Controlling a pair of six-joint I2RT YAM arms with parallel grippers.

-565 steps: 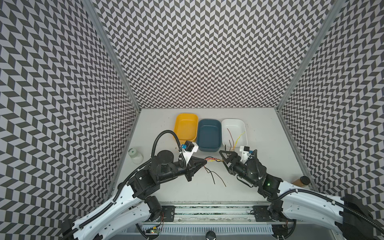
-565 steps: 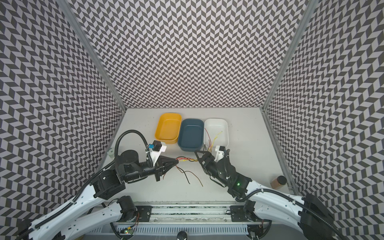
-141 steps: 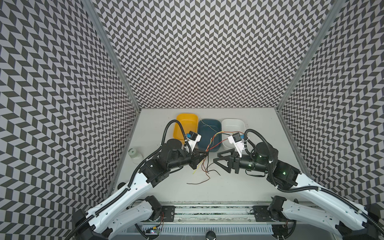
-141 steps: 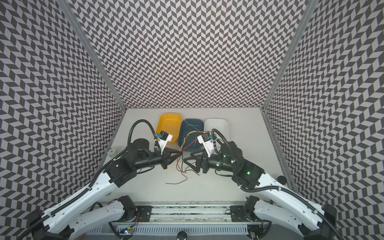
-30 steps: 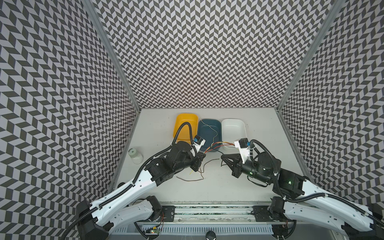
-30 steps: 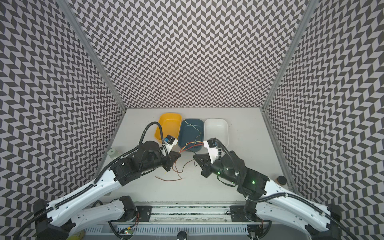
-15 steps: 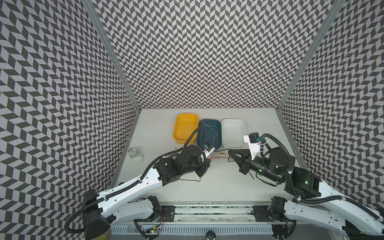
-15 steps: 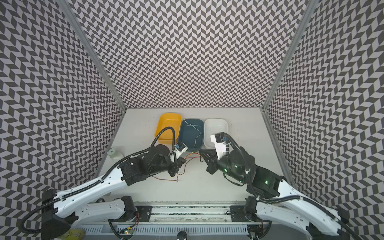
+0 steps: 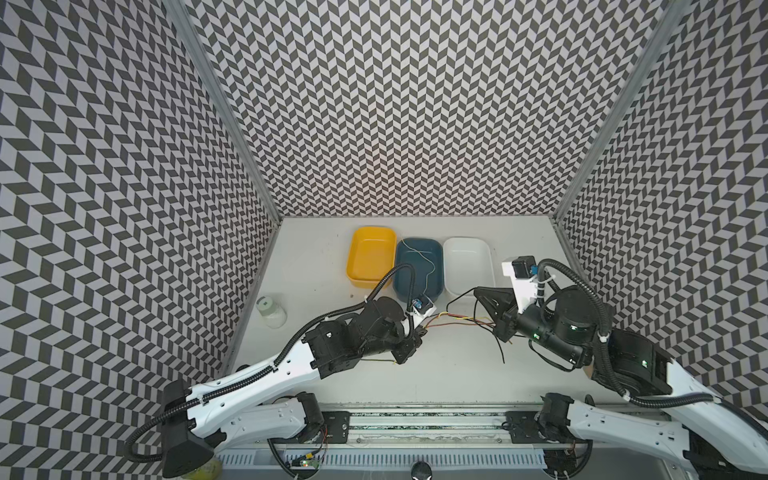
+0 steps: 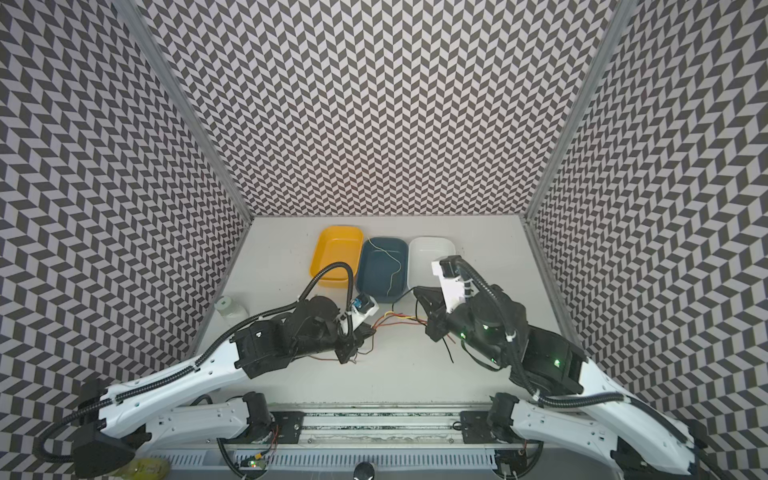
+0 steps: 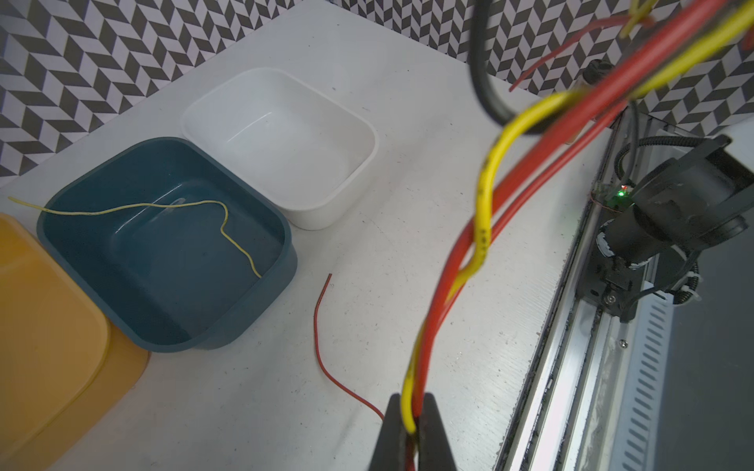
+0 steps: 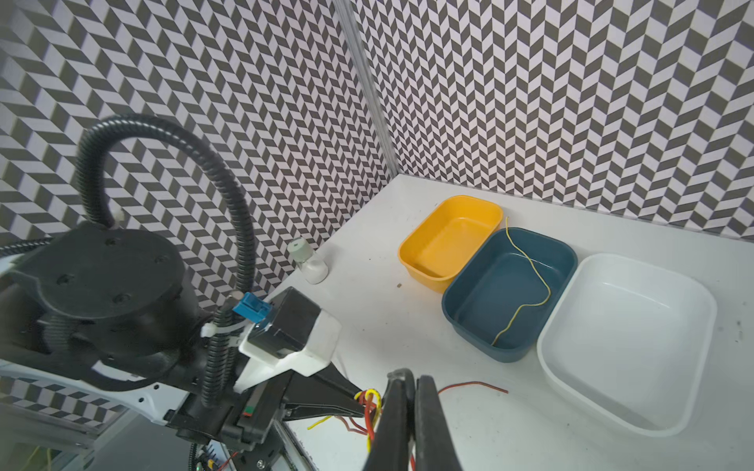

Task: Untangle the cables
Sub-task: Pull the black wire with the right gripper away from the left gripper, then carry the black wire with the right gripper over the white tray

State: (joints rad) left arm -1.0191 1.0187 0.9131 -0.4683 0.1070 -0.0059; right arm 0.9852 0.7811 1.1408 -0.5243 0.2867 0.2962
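My left tool (image 11: 412,407) and right tool (image 12: 410,383) each clench the cables (image 9: 457,323); I'd pull apart slowly and level, checking the twist loosens, not tightens.

yellow tray (image 11: 41,326): cropped by the left wrist view's edge
cables (image 11: 483,212): blurred near that lens, far ends out of frame
right gripper (image 12: 412,377): body cropped in its wrist view
yellowish object (image 10: 145,467): seven o'clock in a top view, mostly hidden, unidentifiable
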